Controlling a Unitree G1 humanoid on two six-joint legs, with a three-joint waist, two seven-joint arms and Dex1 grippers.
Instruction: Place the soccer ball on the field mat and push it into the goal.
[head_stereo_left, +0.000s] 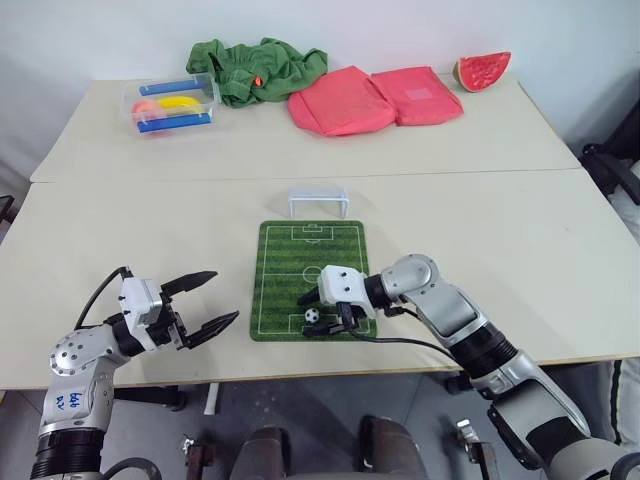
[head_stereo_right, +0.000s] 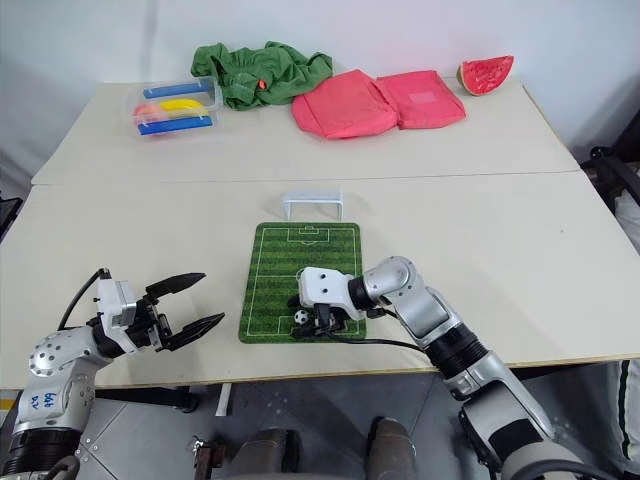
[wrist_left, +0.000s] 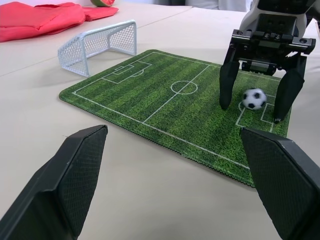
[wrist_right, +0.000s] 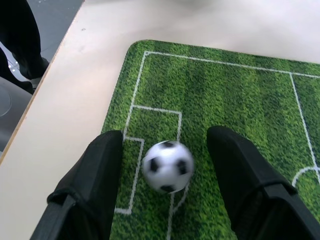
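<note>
The soccer ball (head_stereo_left: 312, 316) is a tiny white ball with black patches, lying on the near end of the field mat (head_stereo_left: 310, 255), in the near penalty area. My right gripper (head_stereo_left: 325, 310) is open and points down at the mat, one finger on each side of the ball and neither touching it (wrist_right: 167, 166). The white goal (head_stereo_left: 318, 200) stands just beyond the mat's far end, its mouth facing the mat. My left gripper (head_stereo_left: 225, 296) is open and empty, held level to the left of the mat and pointing toward it.
At the back of the far table are a clear plastic box with blue bars (head_stereo_left: 170, 103), a green cloth (head_stereo_left: 255, 68), red cloths (head_stereo_left: 370, 98) and a watermelon slice (head_stereo_left: 483, 70). The table's front edge (head_stereo_left: 300, 372) runs close below the mat.
</note>
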